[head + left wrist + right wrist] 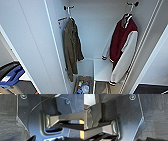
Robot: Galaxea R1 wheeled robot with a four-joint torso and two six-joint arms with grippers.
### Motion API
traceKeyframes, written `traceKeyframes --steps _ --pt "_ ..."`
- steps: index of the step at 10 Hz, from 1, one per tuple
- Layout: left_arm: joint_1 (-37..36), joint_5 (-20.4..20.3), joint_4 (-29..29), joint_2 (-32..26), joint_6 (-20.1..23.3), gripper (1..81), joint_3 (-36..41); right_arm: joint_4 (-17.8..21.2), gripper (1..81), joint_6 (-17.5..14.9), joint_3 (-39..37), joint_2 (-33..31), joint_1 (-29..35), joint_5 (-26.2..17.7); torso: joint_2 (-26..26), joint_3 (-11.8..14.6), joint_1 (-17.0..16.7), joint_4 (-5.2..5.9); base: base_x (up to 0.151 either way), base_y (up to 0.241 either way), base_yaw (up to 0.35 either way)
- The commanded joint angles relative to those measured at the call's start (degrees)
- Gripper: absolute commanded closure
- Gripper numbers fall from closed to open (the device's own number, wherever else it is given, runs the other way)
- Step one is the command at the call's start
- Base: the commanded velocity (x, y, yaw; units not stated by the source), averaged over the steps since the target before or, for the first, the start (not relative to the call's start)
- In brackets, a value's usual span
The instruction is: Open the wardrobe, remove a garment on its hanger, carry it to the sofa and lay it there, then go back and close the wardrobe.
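The tall white wardrobe (37,45) stood open, and inside it the maroon varsity jacket with white sleeves (123,47) hung on its thin white hanger (130,10) at the right, well apart from an olive-green jacket (72,47) hanging at the left. Both claws were wide open; both wrist views looked down on dark grey carpet (156,119).

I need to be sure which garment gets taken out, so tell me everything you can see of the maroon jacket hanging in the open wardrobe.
The maroon jacket is varsity style: dark red body, white sleeves, striped cuffs and a striped hem band. The cloth looks soft and thick. It hangs full length, slightly slanted in the head view, on a thin white hanger whose hook rises from the collar to a dark fitting on the wardrobe wall. It is on the right side inside, apart from the olive-green jacket on the left. Nothing else touches it.
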Motion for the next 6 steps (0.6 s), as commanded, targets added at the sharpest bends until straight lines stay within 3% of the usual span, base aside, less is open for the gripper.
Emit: traceKeyframes --steps 1,3,6 --pt "-0.74 2.91 0.32 0.05 0.36 1.0 0.11 -2.8 1.0 -0.22 -1.8 1.29 0.94 -4.48 0.0 0.0 0.0 0.0 0.0 0.0 0.0" --pt "-0.74 2.91 0.32 0.4 0.36 1.0 0.11 -3.5 1.0 -0.22 -1.79 1.73 1.12 -4.48 -0.02 0.0 0.0 0.0 0.0 0.0 0.0" --pt "-0.74 2.82 0.41 0.49 0.36 1.0 0.11 -3.5 1.0 -0.22 -1.79 1.99 1.3 -4.48 0.02 0.0 0.09 0.0 -0.071 0.0 0.0"
